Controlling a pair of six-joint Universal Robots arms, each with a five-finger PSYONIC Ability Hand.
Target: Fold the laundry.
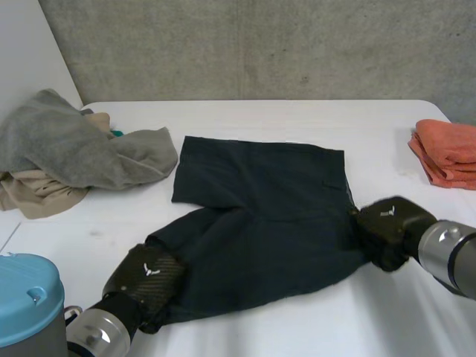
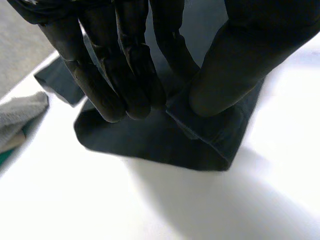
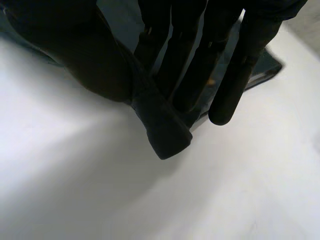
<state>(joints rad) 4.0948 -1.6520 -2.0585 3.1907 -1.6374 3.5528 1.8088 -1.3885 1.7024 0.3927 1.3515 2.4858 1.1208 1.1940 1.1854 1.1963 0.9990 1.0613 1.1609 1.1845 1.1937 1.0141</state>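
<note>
Dark shorts (image 1: 260, 216) lie spread on the white surface (image 1: 297, 119). The left robot hand (image 1: 146, 277) pinches a leg hem and the right robot hand (image 1: 387, 225) pinches the opposite side edge (the grasp looks made). Next, both should lift and fold across together.

Robot hand (image 1: 149, 277): blk, white logo; grey wrist (image 1: 95, 335).

Head view: bright, even, diffuse light from overhead, no hard shadows. White table (image 1: 297, 126) is near blown-out toward the front edge, w/ little surface detail. Dark shorts (image 1: 260, 216) soak up light; folds barely readable. Grey towel pile (image 1: 74, 149) throws only a faint soft shadow. Concrete wall (image 1: 260, 44) is evenly lit. Wrist views: table glares white beside the shorts, esp. in left wrist view. Left hand (image 2: 100, 75) and right hand (image 3: 190, 65) read near-black vs. the glare, w/ almost no surface detail.
</note>
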